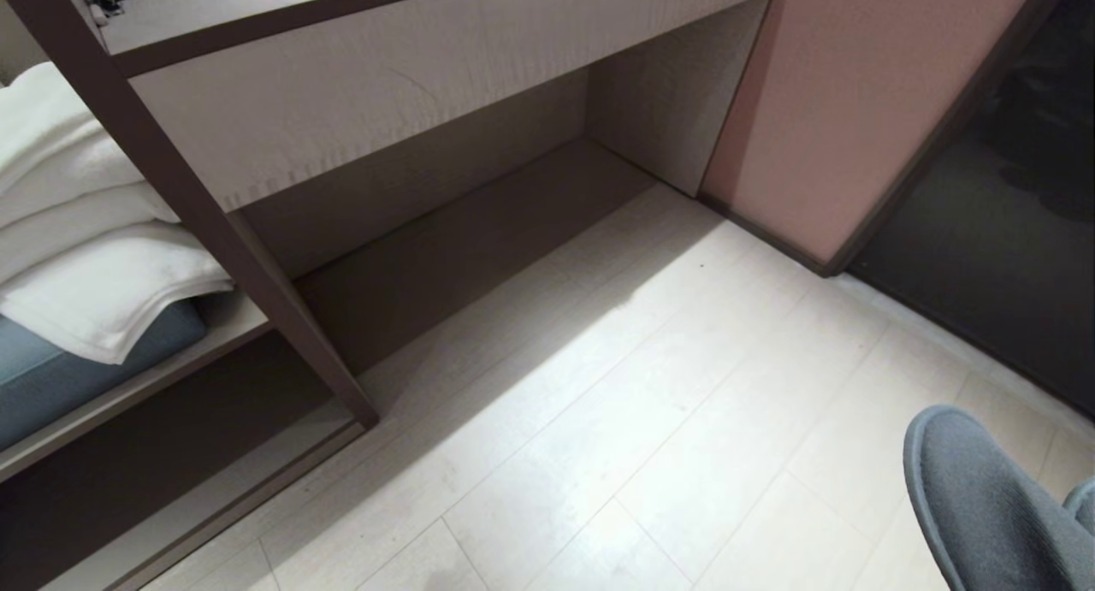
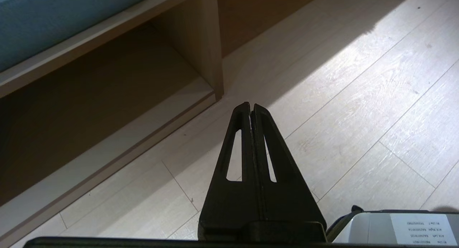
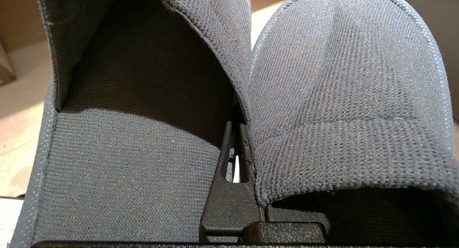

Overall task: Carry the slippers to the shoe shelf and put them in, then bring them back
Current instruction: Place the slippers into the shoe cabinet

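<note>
The grey-blue slippers (image 1: 984, 505) hang at the lower right of the head view, above the pale floor. In the right wrist view the two slippers (image 3: 344, 97) lie side by side, and my right gripper (image 3: 235, 124) is shut on their fabric edges between them. The shoe shelf (image 1: 197, 497) is the low open cubby at the lower left, left of the dark upright divider (image 1: 282, 317). Its pale bottom board (image 2: 118, 133) holds nothing. My left gripper (image 2: 251, 105) hovers over the floor just in front of the divider's foot, shut with nothing in it.
Folded white towels (image 1: 77, 232) lie on a blue cushion (image 1: 68, 369) on the shelf above the cubby. A wider recess (image 1: 479, 249) opens under the drawer front. A pink wall panel (image 1: 855, 103) and a dark glass pane (image 1: 1009, 232) stand at the right.
</note>
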Robot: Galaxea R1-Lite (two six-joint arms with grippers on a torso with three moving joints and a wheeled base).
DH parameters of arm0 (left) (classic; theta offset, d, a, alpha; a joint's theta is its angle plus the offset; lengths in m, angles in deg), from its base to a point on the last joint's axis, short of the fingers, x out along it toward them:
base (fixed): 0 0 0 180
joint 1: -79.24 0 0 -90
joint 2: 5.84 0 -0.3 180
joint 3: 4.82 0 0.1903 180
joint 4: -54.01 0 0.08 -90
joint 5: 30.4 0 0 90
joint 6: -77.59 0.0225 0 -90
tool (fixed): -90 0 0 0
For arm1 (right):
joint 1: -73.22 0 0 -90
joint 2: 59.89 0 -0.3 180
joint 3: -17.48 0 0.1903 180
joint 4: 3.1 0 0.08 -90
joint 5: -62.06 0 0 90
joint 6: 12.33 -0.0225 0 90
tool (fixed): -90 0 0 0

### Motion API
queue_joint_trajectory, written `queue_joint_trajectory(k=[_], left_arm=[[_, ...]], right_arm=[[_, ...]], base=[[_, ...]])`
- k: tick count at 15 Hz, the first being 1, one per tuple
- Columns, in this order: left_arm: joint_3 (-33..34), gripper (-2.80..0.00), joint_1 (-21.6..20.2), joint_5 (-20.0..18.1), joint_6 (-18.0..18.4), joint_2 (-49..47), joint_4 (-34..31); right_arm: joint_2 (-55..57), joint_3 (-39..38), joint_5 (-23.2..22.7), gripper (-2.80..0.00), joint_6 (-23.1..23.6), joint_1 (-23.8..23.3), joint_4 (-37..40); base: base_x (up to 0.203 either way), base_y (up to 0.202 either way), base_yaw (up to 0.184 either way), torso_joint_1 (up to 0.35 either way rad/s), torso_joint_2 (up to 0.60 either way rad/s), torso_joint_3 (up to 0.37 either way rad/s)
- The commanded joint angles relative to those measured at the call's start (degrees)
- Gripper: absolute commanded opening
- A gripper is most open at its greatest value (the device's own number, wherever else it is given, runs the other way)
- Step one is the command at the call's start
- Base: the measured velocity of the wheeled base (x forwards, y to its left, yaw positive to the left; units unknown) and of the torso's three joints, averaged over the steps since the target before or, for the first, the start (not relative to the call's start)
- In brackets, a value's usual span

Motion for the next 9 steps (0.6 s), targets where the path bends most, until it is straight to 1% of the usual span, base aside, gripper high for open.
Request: queue_joint_trajectory(k=[1, 9], left_arm=[[0.0, -2.8, 0.0, 0.0, 0.0, 0.0, 0.0], [0.0, -2.8, 0.0, 0.0, -0.1, 0.0, 0.0]], right_arm=[[0.1, 0.0, 0.0, -2.8, 0.0, 0.0, 0.0], [0.1, 0.0, 0.0, -2.8, 0.0, 0.0, 0.0]], base=[[0.0, 0.0, 0.0, 0.001, 0.0, 0.193], [0.0, 0.0, 0.0, 0.004, 0.0, 0.203]])
